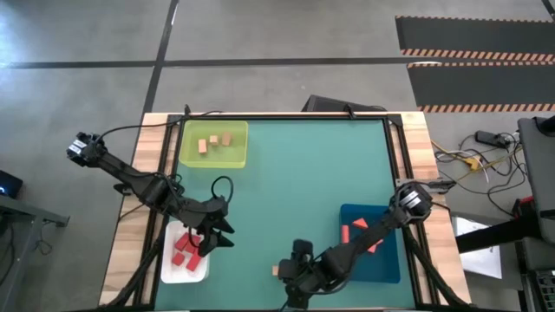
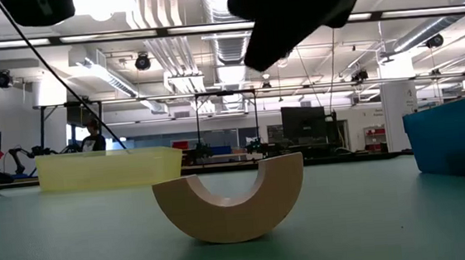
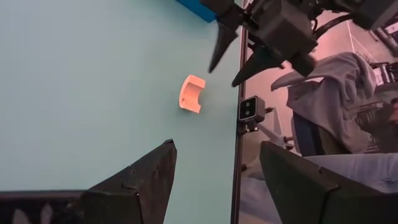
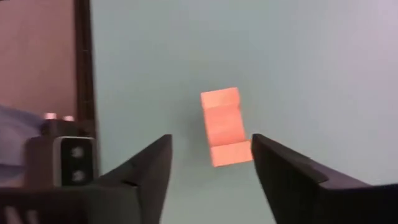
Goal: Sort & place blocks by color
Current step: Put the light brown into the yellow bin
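Observation:
A tan half-ring block (image 2: 232, 203) rests on its curved back near the table's near edge, with both ends pointing up; the high view also shows this block (image 1: 277, 270). My right gripper (image 4: 211, 140) hovers open just above it, and the block (image 4: 225, 126) lies ahead of the gap without touching the fingers. My left gripper (image 1: 212, 236) is open over the right edge of the white tray (image 1: 170, 270), which holds red blocks (image 1: 184, 250). Tan blocks (image 1: 213, 141) lie in the yellow-green tray (image 1: 236, 162). Orange blocks (image 1: 360, 227) lie in the blue tray (image 1: 390, 269).
The three trays stand at the far left, near left and near right of the green mat (image 1: 303, 182), whose middle is bare. A small camera box (image 3: 250, 110) sits at the table's near edge beside the half-ring block. Cables lie off the table's right side.

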Robot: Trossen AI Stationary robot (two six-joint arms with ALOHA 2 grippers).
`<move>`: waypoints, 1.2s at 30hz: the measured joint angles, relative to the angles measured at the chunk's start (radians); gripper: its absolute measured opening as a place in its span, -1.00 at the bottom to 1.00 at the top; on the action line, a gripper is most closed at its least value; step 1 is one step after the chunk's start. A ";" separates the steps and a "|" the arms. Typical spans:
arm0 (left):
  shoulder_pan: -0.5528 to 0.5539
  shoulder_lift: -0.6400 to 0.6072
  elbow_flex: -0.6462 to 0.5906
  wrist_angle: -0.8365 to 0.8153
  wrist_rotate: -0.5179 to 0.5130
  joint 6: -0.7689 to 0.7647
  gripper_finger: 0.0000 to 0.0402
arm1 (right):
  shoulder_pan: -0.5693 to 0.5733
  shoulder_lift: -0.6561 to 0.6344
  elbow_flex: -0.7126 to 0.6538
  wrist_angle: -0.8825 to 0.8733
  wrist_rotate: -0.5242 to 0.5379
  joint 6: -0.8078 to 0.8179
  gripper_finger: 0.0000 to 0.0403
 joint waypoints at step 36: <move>0.001 0.000 -0.002 0.010 -0.001 -0.021 0.08 | -0.040 0.116 -0.003 -0.011 -0.044 -0.091 -0.27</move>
